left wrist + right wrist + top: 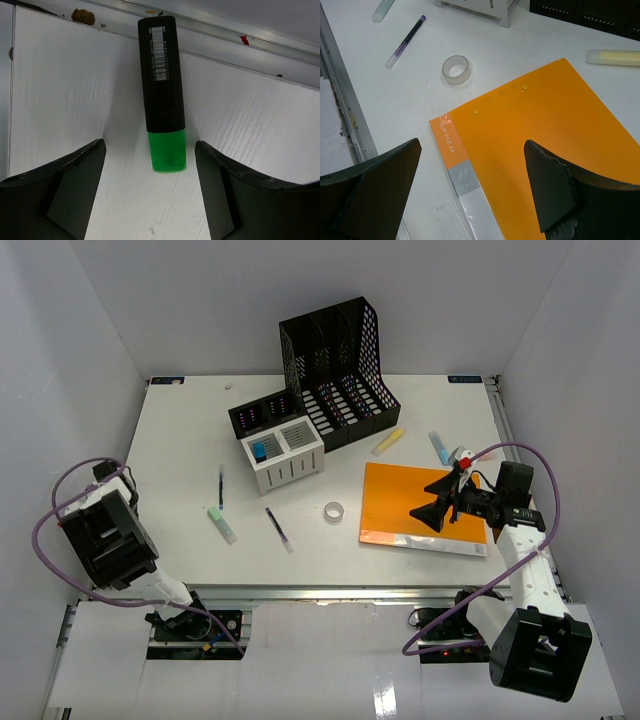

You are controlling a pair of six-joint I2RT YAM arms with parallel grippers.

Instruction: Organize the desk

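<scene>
The white desk (pixel 180 440) carries scattered stationery. A highlighter (pixel 162 90) with a black body and a green cap lies flat near the desk's rail. My left gripper (pixel 150 146) is open, its fingers on either side of the green cap without touching it. The top view hides this gripper under the left arm (pixel 105 530). An orange clip file (pixel 425 508) lies at the right. My right gripper (pixel 422 502) hovers open over it, holding nothing.
At the back stand a black file rack (pixel 335 360), a small black organizer (pixel 262 415) and a white pen holder (pixel 283 452). Loose on the desk are a tape roll (pixel 334 511), a purple pen (pixel 279 528), a dark pen (pixel 221 488), and mint (pixel 222 524), yellow (pixel 387 441) and blue (pixel 439 447) highlighters.
</scene>
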